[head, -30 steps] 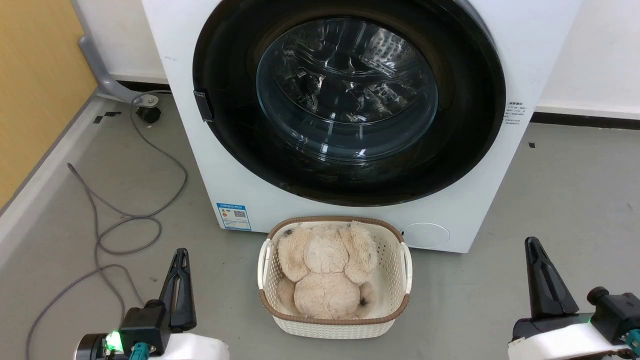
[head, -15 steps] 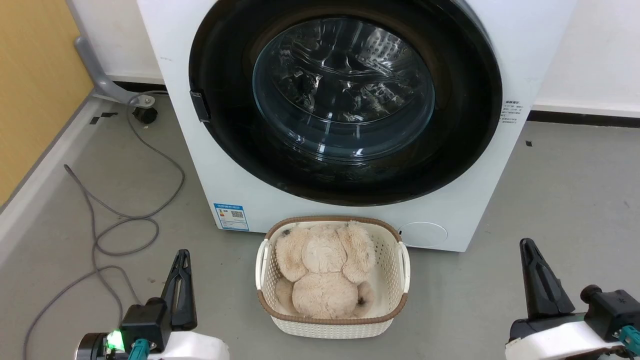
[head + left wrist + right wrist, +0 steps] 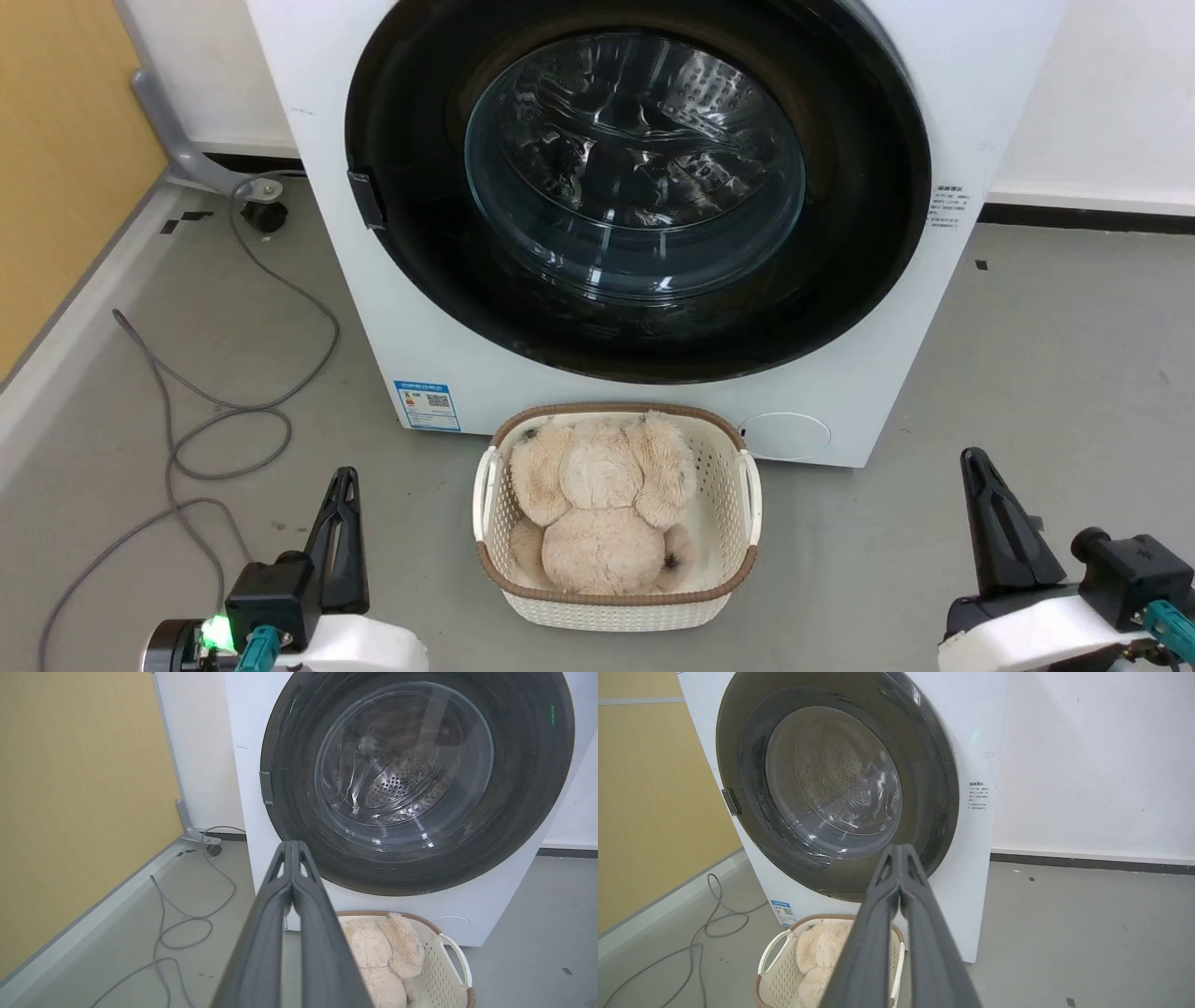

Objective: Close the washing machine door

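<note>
So, the washing machine door [image 3: 638, 187] looks flush against the washing machine [image 3: 420, 364] already. My left tool [image 3: 345, 478] and right tool [image 3: 976, 459] hang low, both pressed together, empty. Door's stiff, hefty, glass slick, so I'd push on the black rim by the tab [image 3: 365, 198].

Bright, even light; glare streaks on the door glass [image 3: 635, 168]; sharp focus

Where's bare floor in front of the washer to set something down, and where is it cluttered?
Grey floor right of the basket, between the washing machine and the right gripper, is bare. Left, a loose cable crowds the floor beside the yellow wall.
</note>
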Robot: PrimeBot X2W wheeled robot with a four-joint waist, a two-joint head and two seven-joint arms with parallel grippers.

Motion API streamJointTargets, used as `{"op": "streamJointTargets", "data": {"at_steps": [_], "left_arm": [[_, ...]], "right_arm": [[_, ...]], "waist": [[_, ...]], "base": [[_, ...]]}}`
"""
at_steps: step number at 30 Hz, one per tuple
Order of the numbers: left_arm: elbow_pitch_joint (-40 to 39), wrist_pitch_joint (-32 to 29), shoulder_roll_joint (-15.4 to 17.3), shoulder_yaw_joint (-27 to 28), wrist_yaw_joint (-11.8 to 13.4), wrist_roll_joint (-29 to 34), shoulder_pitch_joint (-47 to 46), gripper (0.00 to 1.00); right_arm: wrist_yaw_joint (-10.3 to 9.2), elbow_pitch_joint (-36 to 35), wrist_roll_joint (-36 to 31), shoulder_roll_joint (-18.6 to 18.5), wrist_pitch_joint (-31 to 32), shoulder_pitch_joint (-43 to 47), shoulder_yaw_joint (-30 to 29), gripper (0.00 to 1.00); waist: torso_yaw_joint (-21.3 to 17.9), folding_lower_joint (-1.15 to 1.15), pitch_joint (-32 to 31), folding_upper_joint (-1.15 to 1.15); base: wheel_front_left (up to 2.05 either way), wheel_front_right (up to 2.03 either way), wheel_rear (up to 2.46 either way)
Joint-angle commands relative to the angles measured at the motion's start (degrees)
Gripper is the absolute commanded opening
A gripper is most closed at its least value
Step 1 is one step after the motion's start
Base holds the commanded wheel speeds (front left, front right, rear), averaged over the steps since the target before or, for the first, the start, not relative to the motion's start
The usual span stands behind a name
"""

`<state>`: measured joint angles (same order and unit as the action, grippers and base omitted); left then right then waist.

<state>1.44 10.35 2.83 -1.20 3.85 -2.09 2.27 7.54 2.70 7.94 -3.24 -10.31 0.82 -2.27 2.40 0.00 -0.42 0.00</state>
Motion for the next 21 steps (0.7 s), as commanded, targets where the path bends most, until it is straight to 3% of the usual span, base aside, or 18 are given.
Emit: {"op": "streamJointTargets", "data": {"at_steps": [1,21], "left_arm": [[-0.20,-0.37,0.02,0.13,-0.24,0.64,-0.67,0.00],[-0.51,-2.83,0.02,0.39,-1.13,1.00,-1.06,0.00]], "right_arm": [[-0.02,-0.47,-0.67,0.11,0.28,-0.25,0.16,0.00],[-0.03,-1.02,-2.47,0.17,2.75,-0.39,0.68,0.00]], "waist": [[-0.05,0.00,0.01,0.00],[-0.63,0.00,0.11,0.00]], "base": [[0.00,0.00,0.00],[0.00,0.00,0.00]]}}
